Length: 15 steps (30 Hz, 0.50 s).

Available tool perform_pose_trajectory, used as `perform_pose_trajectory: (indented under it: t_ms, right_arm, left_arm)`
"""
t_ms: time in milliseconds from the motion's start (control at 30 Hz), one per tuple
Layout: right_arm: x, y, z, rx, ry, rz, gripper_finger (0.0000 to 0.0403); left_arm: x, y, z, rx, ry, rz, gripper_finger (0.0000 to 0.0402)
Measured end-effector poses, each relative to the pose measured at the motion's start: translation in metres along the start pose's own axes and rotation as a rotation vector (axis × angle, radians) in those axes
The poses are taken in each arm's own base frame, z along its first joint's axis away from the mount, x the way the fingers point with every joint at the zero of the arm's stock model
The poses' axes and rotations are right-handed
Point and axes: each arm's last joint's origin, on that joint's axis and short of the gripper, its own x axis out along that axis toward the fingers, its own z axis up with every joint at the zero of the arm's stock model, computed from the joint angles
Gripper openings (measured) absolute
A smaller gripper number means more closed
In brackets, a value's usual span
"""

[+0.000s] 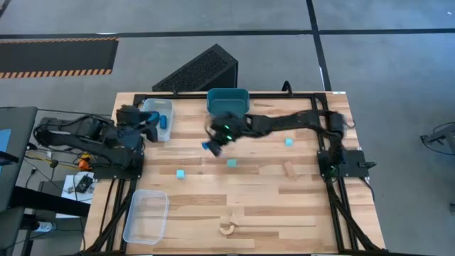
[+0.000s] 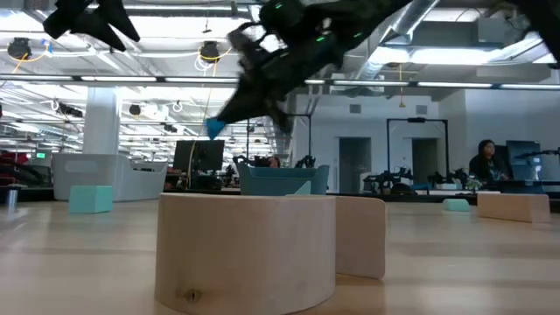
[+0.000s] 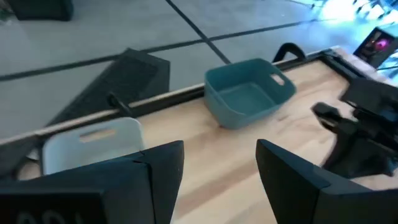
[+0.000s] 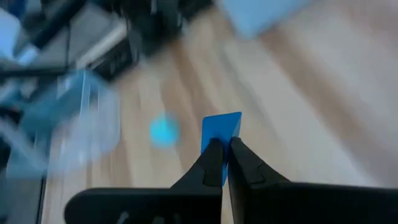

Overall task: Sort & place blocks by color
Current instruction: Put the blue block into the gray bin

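High view: right gripper (image 1: 211,146) pinching blue block (image 1: 207,148), hanging above table (image 1: 270,206) just before tub (image 1: 228,99). Left gripper (image 1: 152,122) sitting spread-fingered beside tray (image 1: 158,107).

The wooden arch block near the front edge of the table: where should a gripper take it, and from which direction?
The arch block lies flat on the table, right next to another wooden block. Probably best to come straight down from above and close the gripper across one leg or the curved crown, whose opposite faces look narrow enough to pinch.
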Motion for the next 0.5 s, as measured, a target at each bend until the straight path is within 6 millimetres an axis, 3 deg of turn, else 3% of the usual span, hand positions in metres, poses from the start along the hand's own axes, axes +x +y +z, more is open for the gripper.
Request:
perform_pose_trajectory:
  t_ms: [300,500]
  right_arm:
    - [0.051,-0.028,0.073,0.023,-0.124,0.029,0.0014]
    - [0.084,-0.03,0.096,0.003,-0.184,0.08,0.0014]
  left_arm:
    - [0.0,0.02,0.014,0.065,0.068,-0.078,0.019]
    - [0.002,0.025,0.018,0.122,0.095,-0.118,0.019]
